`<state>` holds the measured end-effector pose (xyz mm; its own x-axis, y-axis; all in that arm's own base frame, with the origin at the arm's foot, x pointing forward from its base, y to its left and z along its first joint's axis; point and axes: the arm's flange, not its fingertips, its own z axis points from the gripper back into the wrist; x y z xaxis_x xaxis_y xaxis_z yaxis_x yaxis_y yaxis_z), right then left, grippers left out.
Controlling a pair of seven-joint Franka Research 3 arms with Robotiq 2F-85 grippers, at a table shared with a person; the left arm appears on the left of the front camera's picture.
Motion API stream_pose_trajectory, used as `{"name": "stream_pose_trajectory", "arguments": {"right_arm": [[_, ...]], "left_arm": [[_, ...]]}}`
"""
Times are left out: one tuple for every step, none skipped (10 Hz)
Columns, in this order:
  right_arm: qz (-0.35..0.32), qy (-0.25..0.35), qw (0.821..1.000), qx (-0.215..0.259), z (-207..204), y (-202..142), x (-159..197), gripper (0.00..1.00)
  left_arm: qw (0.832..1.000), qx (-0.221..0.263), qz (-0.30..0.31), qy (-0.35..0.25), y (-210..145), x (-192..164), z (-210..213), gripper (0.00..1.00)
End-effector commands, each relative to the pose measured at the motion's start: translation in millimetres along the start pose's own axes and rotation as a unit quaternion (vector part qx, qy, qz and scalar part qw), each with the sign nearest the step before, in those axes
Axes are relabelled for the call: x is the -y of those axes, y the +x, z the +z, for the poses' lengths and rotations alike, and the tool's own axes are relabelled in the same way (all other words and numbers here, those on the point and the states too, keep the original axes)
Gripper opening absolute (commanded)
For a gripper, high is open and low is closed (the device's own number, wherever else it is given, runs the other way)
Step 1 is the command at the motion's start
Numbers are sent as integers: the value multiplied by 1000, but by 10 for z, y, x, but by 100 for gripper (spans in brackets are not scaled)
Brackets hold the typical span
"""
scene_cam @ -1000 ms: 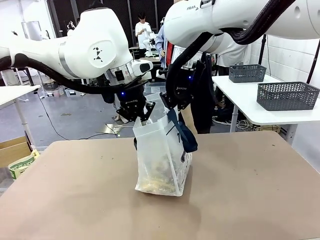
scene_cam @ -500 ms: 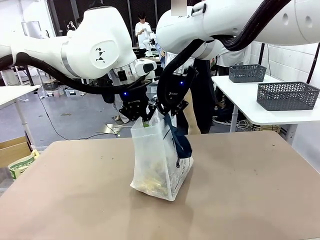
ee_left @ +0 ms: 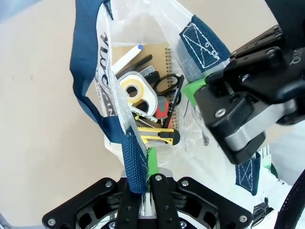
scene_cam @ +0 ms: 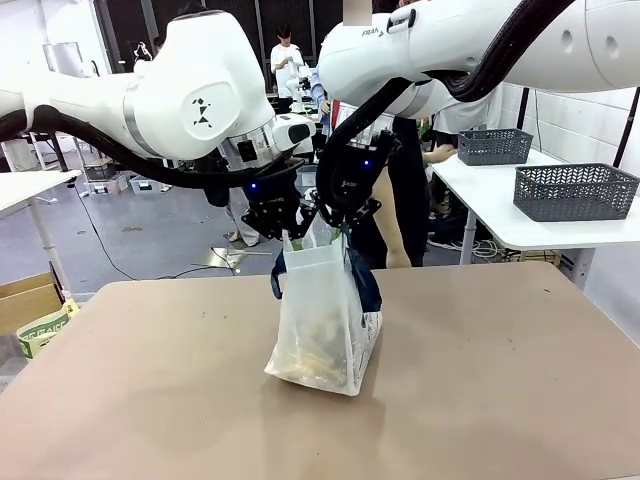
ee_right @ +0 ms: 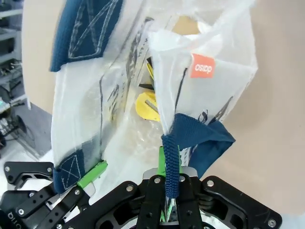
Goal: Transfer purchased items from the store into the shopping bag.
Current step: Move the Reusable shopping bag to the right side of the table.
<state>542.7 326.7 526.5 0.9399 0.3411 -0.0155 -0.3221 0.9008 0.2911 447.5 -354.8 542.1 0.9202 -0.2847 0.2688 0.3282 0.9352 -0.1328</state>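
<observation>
Brown tabletop [scene_cam: 500, 390], workshop beyond — left gripper [scene_cam: 292, 234], right gripper [scene_cam: 336, 224] pinching straps [scene_cam: 366, 286] of the shopping bag [scene_cam: 318, 325].

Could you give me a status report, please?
Left gripper, right gripper shut on shopping bag handles. Bag stands on table, stationery items inside. Nothing obstructing.

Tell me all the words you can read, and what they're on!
"daiso", upside down: orange tag on the bag.
"FRA", the rest hidden: right arm.
Navy print on the bag's side: too crumpled to read.
Small white print on the black grippers: too small to read.
</observation>
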Motion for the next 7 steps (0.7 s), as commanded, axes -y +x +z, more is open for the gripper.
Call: {"name": "stream_pose_trajectory", "arguments": {"right_arm": [[-54,32,998,10,34,2,-60,0],[-58,33,998,11,33,-16,-85,0],[-57,27,998,11,32,-29,-117,0],[2,-18,1000,-13,35,-89,-110,0],[-45,14,999,3,13,8,-21,0],[-45,14,999,3,13,8,-21,0],[-34,4,999,-3,-9,-18,-64,0]], "left_arm": [[999,42,25,22,-46,15,16,0],[999,42,25,21,-52,29,10,0],[999,38,23,24,-48,23,5,0],[999,26,30,29,-50,7,10,0],[1000,16,20,10,9,-9,-20,0],[1000,16,20,10,9,-9,-20,0],[1000,13,23,14,0,-17,-48,0]]}}
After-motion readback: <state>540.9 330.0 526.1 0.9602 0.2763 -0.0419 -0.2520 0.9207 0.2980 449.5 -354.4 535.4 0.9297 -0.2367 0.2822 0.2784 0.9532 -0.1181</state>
